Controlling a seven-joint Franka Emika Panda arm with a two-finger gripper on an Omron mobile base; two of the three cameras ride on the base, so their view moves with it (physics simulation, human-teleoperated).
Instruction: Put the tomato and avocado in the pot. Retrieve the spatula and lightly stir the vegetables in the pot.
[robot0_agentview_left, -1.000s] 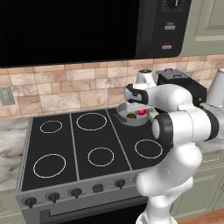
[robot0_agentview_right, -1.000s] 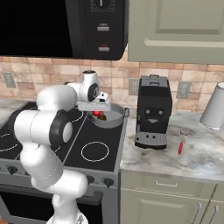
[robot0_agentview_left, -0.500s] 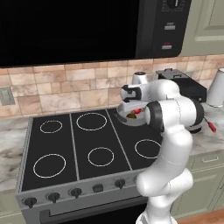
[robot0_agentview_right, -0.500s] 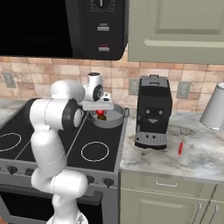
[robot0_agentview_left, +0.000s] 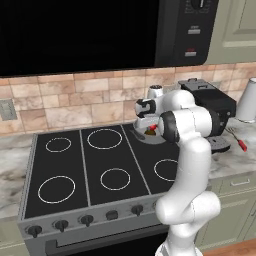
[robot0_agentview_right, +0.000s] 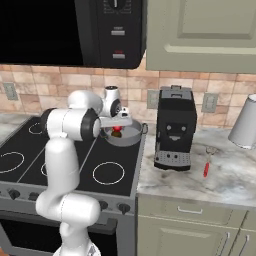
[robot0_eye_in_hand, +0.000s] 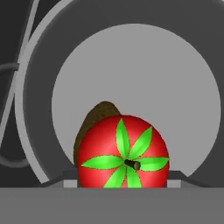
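In the hand view the red tomato (robot0_eye_in_hand: 124, 153) with its green leaf star sits between the fingertips of my gripper (robot0_eye_in_hand: 124, 180), which is shut on it. Right behind it the dark olive avocado (robot0_eye_in_hand: 92, 120) lies on the floor of the grey pot (robot0_eye_in_hand: 183, 78). The base views show the gripper (robot0_agentview_left: 148, 126) (robot0_agentview_right: 118, 128) low over the pot (robot0_agentview_left: 159, 139) (robot0_agentview_right: 131, 140) on the stove's back right burner, with a bit of tomato (robot0_agentview_right: 116, 132) showing red at the rim. The spatula (robot0_agentview_right: 205, 169) (robot0_agentview_left: 241, 145) lies on the counter, right of the coffee machine.
A tall black coffee machine (robot0_agentview_right: 174, 127) (robot0_agentview_left: 212, 110) stands just right of the pot. A grey kettle (robot0_agentview_right: 245, 129) is at the far right by the wall. The black stove (robot0_agentview_left: 90, 170) spreads to the left, and a microwave hangs above it.
The arm's elbow has swung in toward the stove, and the hand has shifted slightly left over the pot. The tomato has stayed in the grip.
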